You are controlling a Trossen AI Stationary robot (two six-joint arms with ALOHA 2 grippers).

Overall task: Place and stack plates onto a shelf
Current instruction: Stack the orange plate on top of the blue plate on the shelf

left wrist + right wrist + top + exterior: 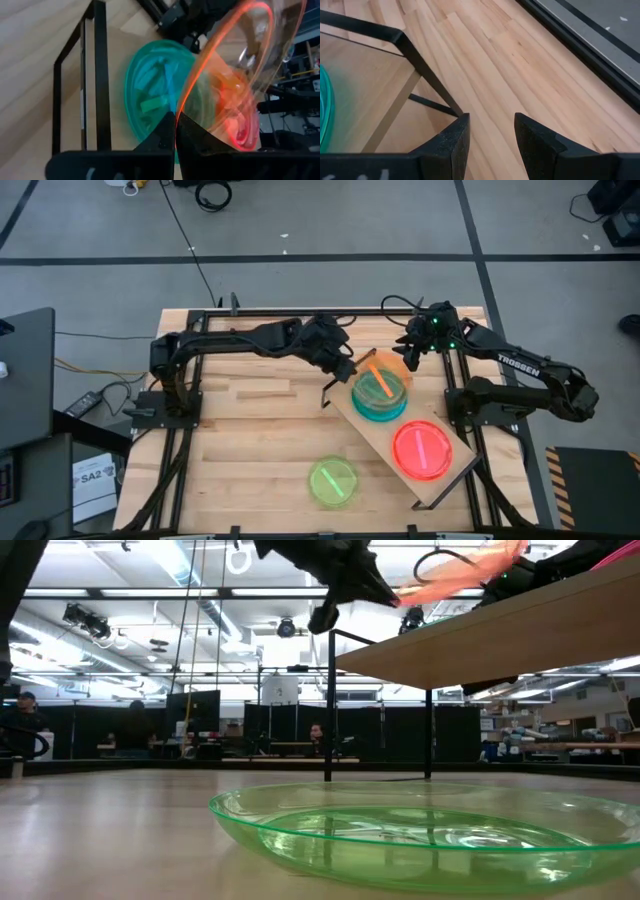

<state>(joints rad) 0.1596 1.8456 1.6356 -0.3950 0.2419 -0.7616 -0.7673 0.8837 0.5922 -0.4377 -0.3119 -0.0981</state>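
My left gripper (352, 370) is shut on an orange plate (386, 364), holding it tilted just above a teal stack of plates (378, 402) at the far end of the shelf (446, 479). In the left wrist view the orange plate (235, 75) stands steeply over the teal stack (150, 95). A pink plate (422, 448) lies flat on the shelf's near end. On the table in front of the shelf rests a green plate (333, 480). My right gripper (410, 355) waits open beyond the shelf's far end, with nothing between its fingers (490, 130). My left gripper pinches the orange plate's rim (182, 107) between its two fingers, at the edge nearest the table's left side. The fingers come slanting down from the left. The plate is lifted clear, tilted with its free edge raised, over the teal stack.
The shelf stands slantwise on thin black wire legs (100, 75) on the slatted wooden tabletop (250, 410). The green plate (430, 835) fills the low view's foreground, with the shelf (500, 630) behind it. Bare tabletop lies to the left of the shelf.
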